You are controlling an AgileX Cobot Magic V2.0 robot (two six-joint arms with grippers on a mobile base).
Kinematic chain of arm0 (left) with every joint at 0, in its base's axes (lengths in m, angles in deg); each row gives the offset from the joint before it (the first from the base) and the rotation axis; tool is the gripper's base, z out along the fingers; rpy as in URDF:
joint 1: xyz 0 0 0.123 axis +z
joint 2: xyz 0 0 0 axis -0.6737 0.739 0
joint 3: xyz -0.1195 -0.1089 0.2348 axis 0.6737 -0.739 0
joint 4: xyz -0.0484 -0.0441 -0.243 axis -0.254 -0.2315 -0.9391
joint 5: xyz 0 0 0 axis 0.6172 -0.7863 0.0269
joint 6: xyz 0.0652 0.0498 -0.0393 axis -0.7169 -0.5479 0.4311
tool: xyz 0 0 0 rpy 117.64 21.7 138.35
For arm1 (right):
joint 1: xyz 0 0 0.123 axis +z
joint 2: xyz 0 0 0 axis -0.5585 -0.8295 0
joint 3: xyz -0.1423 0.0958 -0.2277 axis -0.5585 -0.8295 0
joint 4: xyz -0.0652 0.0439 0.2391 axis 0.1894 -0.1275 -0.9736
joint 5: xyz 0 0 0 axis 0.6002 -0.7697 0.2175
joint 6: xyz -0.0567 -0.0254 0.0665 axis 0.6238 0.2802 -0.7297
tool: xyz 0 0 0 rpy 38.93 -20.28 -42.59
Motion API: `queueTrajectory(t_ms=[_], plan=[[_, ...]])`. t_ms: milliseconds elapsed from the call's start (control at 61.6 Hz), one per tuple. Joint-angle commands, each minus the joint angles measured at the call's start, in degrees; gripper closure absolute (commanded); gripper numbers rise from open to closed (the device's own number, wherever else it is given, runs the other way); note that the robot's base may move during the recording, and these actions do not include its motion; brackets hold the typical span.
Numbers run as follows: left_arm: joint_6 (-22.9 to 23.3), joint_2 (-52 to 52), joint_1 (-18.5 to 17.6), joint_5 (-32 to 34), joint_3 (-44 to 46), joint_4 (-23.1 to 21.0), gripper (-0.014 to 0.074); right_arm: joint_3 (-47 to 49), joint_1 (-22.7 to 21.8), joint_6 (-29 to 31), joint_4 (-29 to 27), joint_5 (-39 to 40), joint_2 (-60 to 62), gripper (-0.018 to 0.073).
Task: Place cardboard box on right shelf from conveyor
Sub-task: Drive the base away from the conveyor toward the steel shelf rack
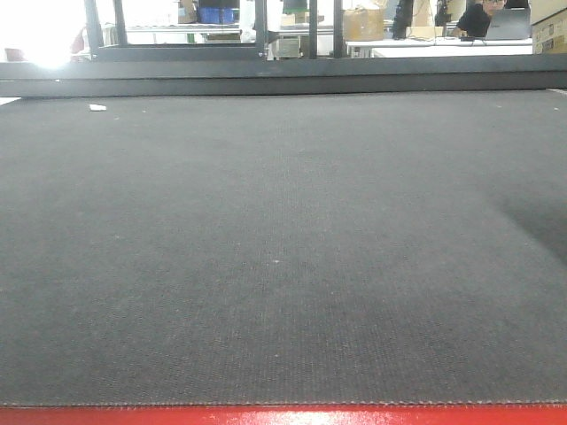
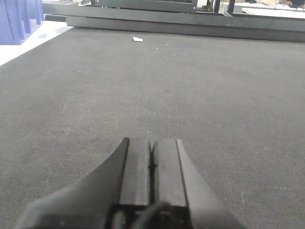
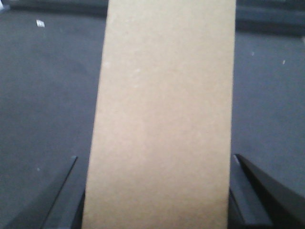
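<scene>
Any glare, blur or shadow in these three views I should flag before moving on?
Exterior front view: blown-out glare at top left, conveyor weave sharp, a soft shadow on its right side. Left wrist view: evenly lit, left gripper reasonably sharp. Right wrist view: the cardboard box fills most of the frame, soft and out of focus.

Even, fairly bright light lies on the conveyor [image 1: 283, 266]. Beyond its far left corner, daylight blows out to white glare. A soft shadow darkens its right edge. In my right wrist view the cardboard box [image 3: 162, 119] is too close and blurred.
</scene>
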Motion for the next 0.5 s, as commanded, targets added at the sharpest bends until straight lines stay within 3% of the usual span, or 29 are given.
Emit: queueTrajectory(t_ms=[0,487], plan=[[0.0,-0.9,0.1,5.0,-0.4,-0.3,0.0713,1.6,-0.3,0.5,0.9,7.0,1.5,0.0353],[0.0,-0.9,0.1,5.0,-0.4,-0.3,0.0713,1.6,-0.3,0.5,0.9,9.1,2.5,0.0353]])
